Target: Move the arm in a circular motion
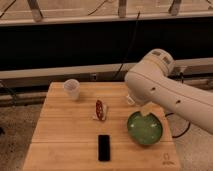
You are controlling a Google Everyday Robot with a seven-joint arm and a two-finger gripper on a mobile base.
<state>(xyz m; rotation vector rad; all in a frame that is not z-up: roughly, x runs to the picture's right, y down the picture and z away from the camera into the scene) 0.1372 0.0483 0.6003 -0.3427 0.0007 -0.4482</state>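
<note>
Above the green bowl (pixel 144 134), the big white arm (pixel 167 92) looks heavy and stiff, needs nothing to grab, and mostly hides its gripper (pixel 146 109), so I cannot tell if it is open.

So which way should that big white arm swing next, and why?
Probably a small sweep toward picture-left, holding height, to trace the circle: the arm hangs over the table's right side, its end effector seemingly over the green bowl's far rim, while the red packet and cup sit farther left.
</note>
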